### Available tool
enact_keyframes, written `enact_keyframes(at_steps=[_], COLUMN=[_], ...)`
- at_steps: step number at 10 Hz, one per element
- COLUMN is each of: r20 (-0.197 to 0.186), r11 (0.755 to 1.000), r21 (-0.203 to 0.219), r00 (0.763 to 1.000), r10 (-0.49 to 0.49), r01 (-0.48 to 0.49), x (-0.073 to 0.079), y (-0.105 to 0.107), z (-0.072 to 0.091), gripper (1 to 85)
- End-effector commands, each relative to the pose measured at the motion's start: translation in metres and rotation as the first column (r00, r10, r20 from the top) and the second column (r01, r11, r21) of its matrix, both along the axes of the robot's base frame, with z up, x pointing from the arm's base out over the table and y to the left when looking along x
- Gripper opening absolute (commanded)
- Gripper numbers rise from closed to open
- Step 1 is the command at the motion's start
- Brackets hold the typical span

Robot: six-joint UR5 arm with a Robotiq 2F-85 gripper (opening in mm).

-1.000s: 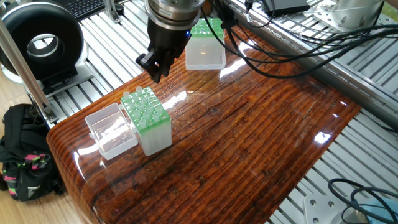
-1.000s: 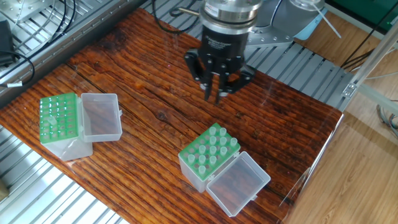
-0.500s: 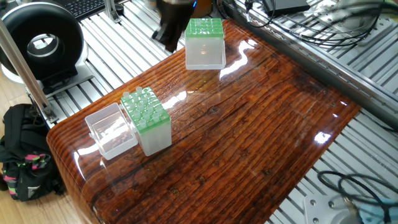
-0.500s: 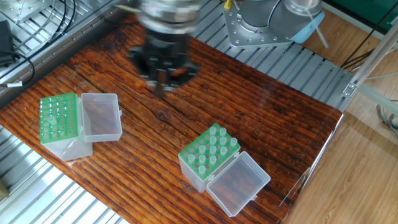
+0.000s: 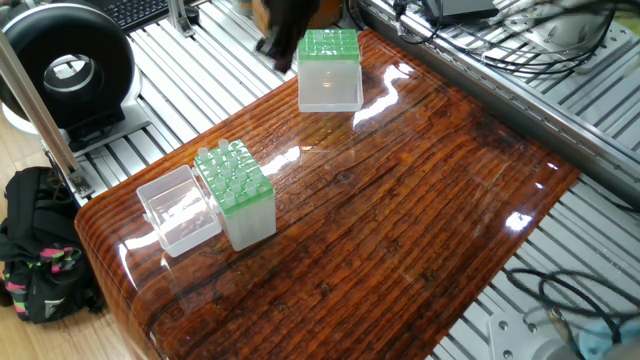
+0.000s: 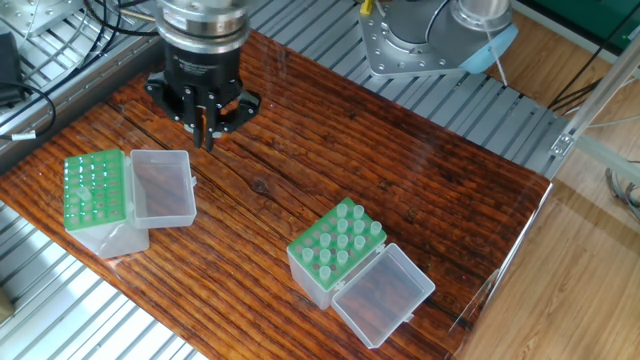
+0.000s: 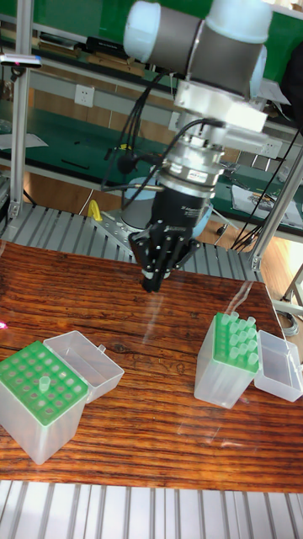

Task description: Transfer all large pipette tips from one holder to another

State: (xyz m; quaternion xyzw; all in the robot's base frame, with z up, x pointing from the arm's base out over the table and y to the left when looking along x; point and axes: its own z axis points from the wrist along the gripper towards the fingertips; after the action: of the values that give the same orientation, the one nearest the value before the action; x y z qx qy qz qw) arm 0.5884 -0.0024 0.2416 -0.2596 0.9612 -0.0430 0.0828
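One pincer (image 6: 207, 128) (fingers together), airborne

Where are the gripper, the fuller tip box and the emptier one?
gripper (image 6: 207, 128): other fixed view, between fingertips.
fuller tip box (image 6: 336, 243): other fixed view, green grid top.
emptier tip box (image 7: 39, 383): tall fixed view, green grid top.
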Motion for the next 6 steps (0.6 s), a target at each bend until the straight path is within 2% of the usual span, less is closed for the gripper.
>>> enact_keyframes(at_steps=[1, 2, 3, 5, 6], r20=[-0.055, -0.087, -0.064, -0.067, -0.056], r11=[0.997, 0.992, 0.992, 0.995, 0.997], r21=[0.009, 0.076, 0.081, 0.062, 0.070], r00=[0.995, 0.992, 0.993, 0.995, 0.998], r10=[-0.081, -0.096, -0.095, -0.077, -0.041], r01=[0.082, 0.103, 0.100, 0.081, 0.045], x=[-0.011, -0.018, -0.012, -0.010, 0.009], y=[-0.016, 0.001, 0.002, -0.008, -0.025], z=[-0.007, -0.008, -0.007, -0.008, -0.014], gripper=[15.3, 9.7, 11.3, 11.3, 13.0])
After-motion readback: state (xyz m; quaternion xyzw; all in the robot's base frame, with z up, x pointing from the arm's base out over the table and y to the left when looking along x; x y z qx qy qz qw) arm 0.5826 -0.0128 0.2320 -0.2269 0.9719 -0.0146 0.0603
